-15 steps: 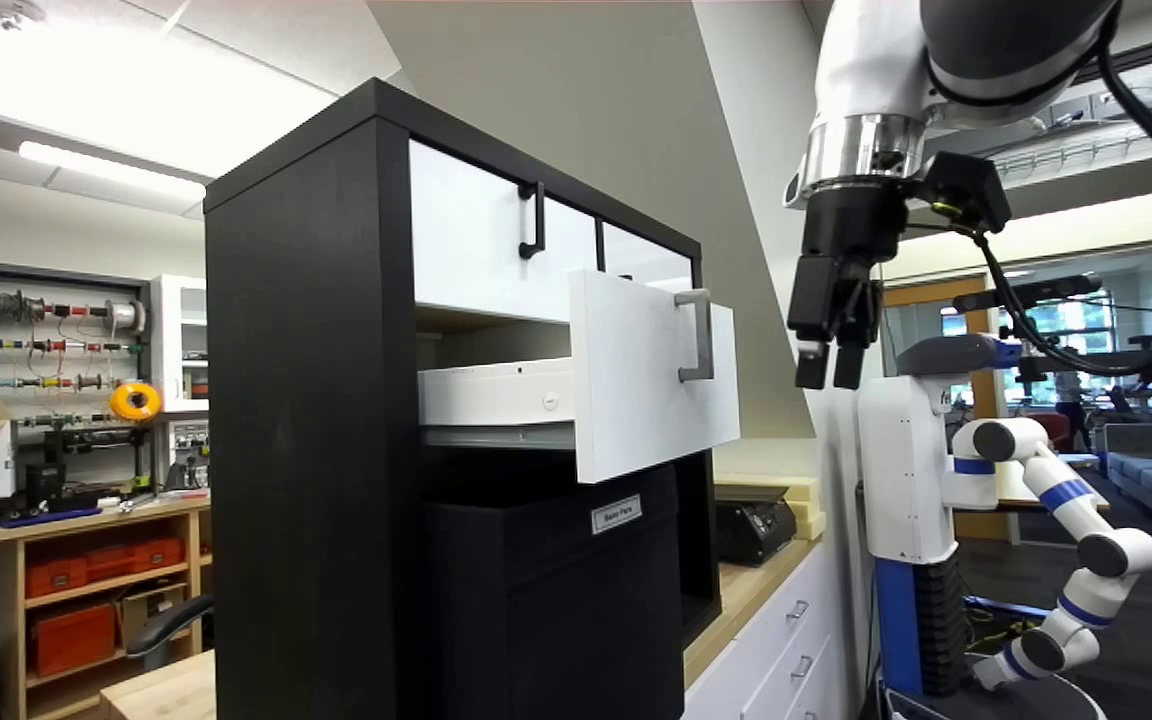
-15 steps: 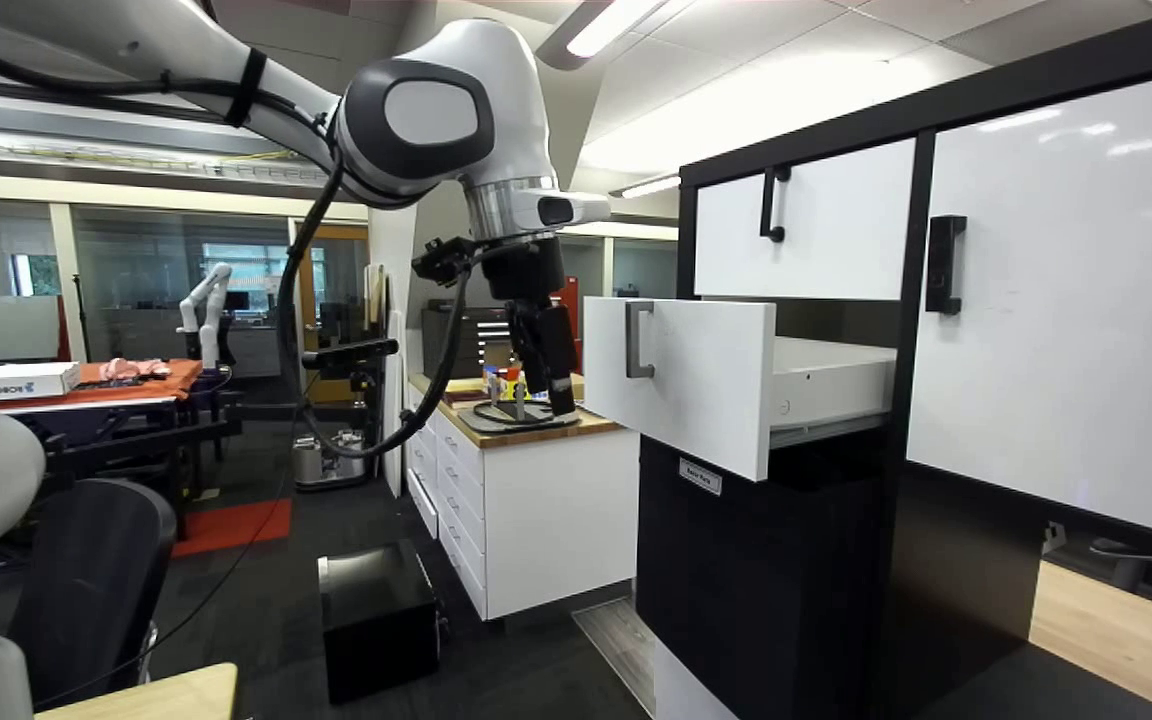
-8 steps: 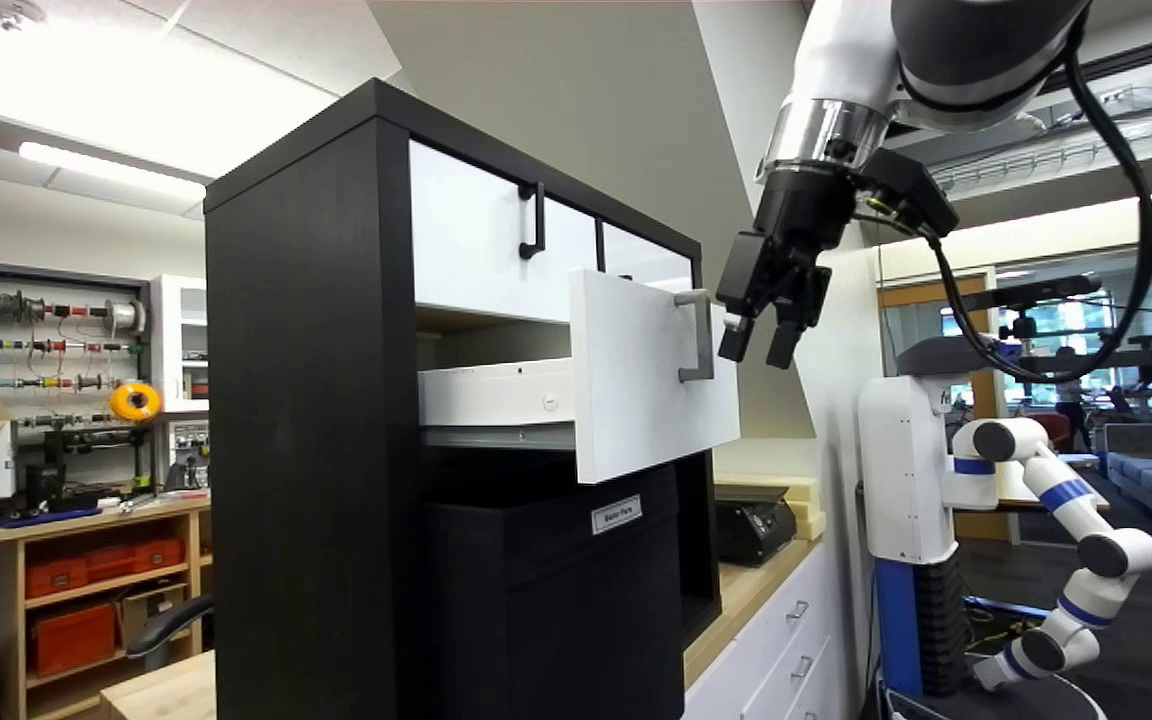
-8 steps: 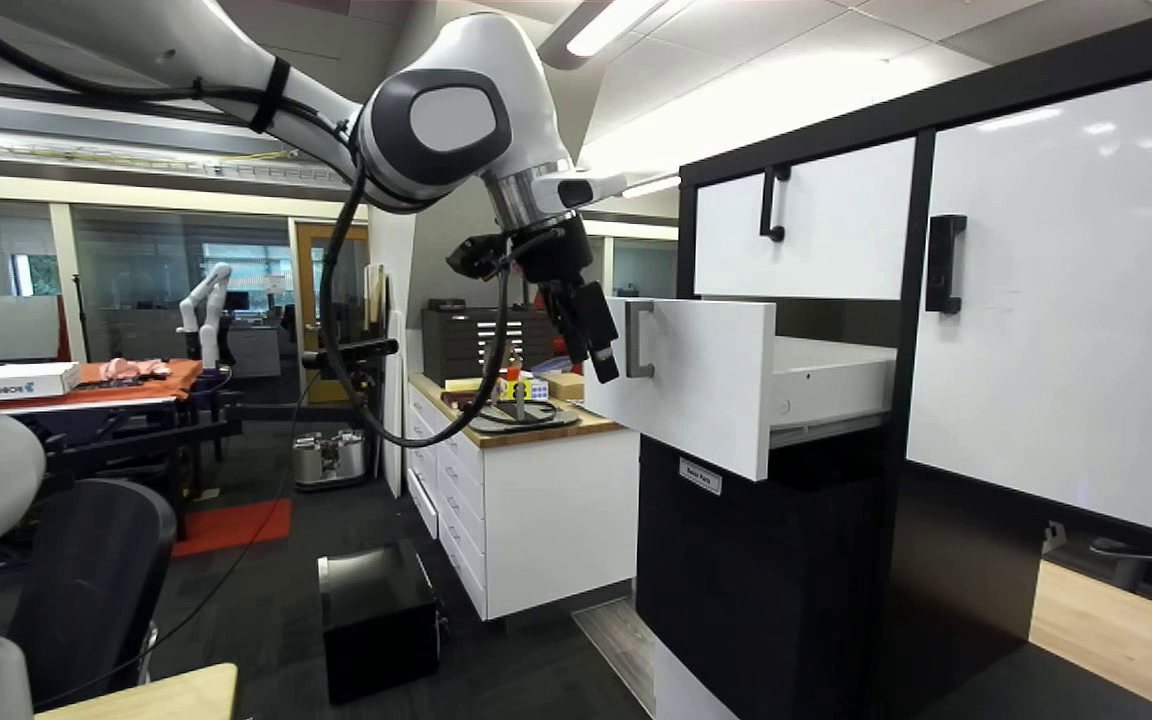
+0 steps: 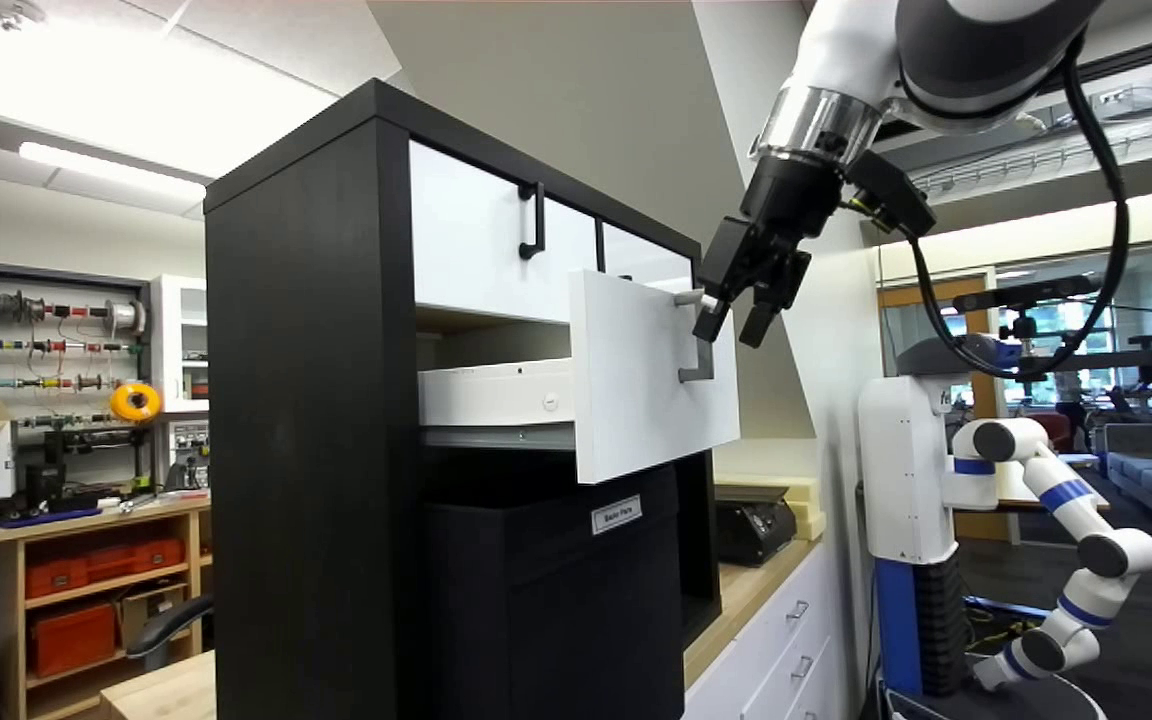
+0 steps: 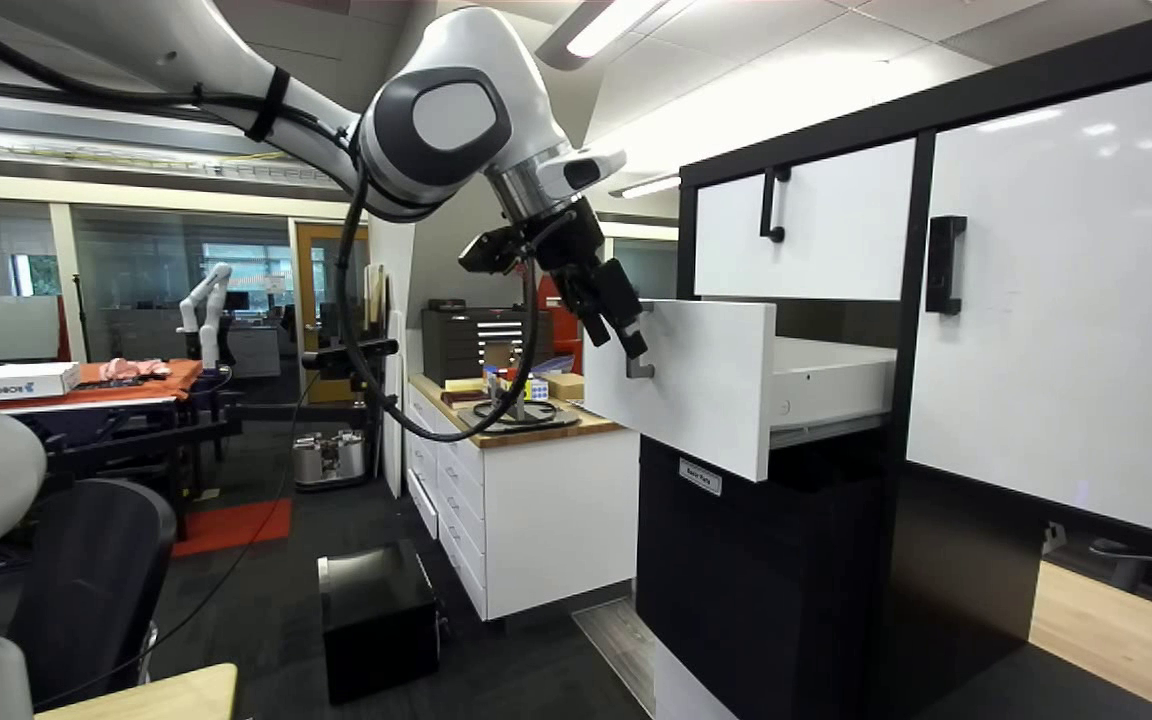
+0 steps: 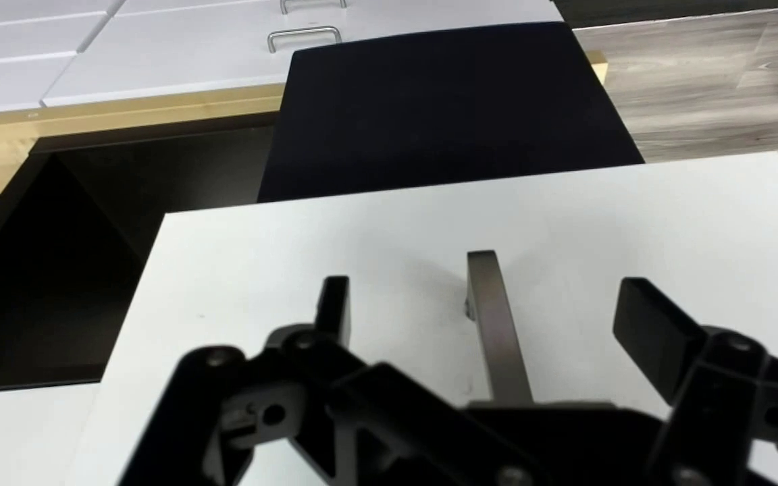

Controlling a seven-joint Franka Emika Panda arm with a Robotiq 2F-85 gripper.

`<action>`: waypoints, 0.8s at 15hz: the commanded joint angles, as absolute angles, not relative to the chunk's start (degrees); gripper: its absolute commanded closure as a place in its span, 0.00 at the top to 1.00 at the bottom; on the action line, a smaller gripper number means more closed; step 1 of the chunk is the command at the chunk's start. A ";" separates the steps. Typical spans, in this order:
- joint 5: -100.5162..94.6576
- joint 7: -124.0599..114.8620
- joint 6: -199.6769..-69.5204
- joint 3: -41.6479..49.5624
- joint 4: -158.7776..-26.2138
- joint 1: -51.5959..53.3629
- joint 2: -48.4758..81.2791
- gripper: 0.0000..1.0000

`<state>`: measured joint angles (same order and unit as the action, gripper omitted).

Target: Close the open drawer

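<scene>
The open drawer point(image 5: 636, 400) has a white flat front and a white box body pulled out of the tall black cabinet point(image 5: 296, 400). It also shows in an exterior view point(image 6: 701, 400) and in the wrist view point(image 7: 227, 270). Its dark metal handle point(image 7: 500, 331) stands between my spread fingers in the wrist view. My gripper point(image 7: 487, 314) is open and tilted down towards the drawer front. In both exterior views its fingertips are around the handle's height, in front of the drawer point(image 5: 732, 325) point(image 6: 618, 345). I cannot tell whether a finger touches the handle; it is partly hidden.
A black bin point(image 5: 576, 590) with a label sits below the drawer. Closed white panels with black handles point(image 6: 806, 220) are above and beside it. A white drawer unit point(image 6: 556, 510) with a wooden top stands behind. A black box point(image 6: 376, 620) is on the floor.
My gripper has moved to the drawer front and tilted, its fingers now in front of the handle. It stays open. The drawer has not moved.
</scene>
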<state>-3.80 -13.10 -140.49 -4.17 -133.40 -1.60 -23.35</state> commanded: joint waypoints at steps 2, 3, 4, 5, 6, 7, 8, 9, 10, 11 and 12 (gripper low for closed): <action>-6.47 -12.10 -144.74 -4.46 -133.97 -2.50 -22.69 1.00; -6.28 -11.32 -145.17 -4.17 -134.05 -2.19 -22.59 1.00; -6.11 -10.77 -145.67 -4.03 -134.17 -2.04 -22.50 0.78; -6.06 -9.91 -146.26 -3.86 -134.27 -1.90 -22.31 0.74; -5.86 -9.28 -146.89 -3.70 -134.34 -1.78 -22.13 0.67; -5.69 -8.45 -147.43 -3.49 -134.35 -1.60 -21.92 0.60; -5.76 -7.85 -148.01 -3.44 -134.35 -1.59 -21.70 0.53; -5.67 -7.23 -148.46 -3.33 -134.33 -1.53 -21.52 0.47; -5.52 -6.64 -148.70 -3.22 -134.33 -1.43 -21.45 0.39; -5.46 -6.30 -148.81 -3.18 -134.36 -1.39 -21.53 0.34; -5.27 -5.65 -148.87 -3.06 -134.39 -1.23 -21.59 0.26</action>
